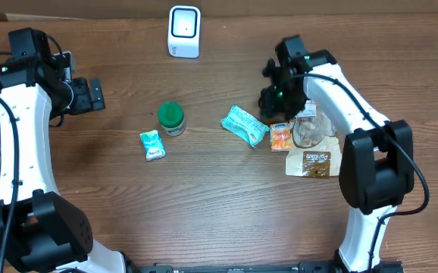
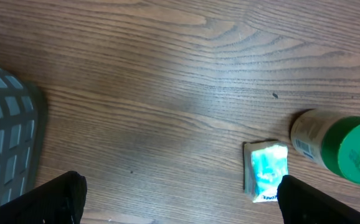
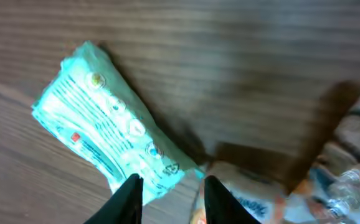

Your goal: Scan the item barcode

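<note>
Teal packet flat, long axis diagonal

Wooden table (brown, grained).

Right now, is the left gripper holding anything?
No, the left gripper hangs wide open over the table, with nothing clamped in it.

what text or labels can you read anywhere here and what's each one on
Nothing can be quoted with certainty.
brown pouch: white wordmark, too small to read.
teal pack: rows of print and round icons, blurred.
orange packet: print too small.
small teal sachet: print blurred.
green-lidded jar: label print blurred.
white scanner: no text visible.
</note>
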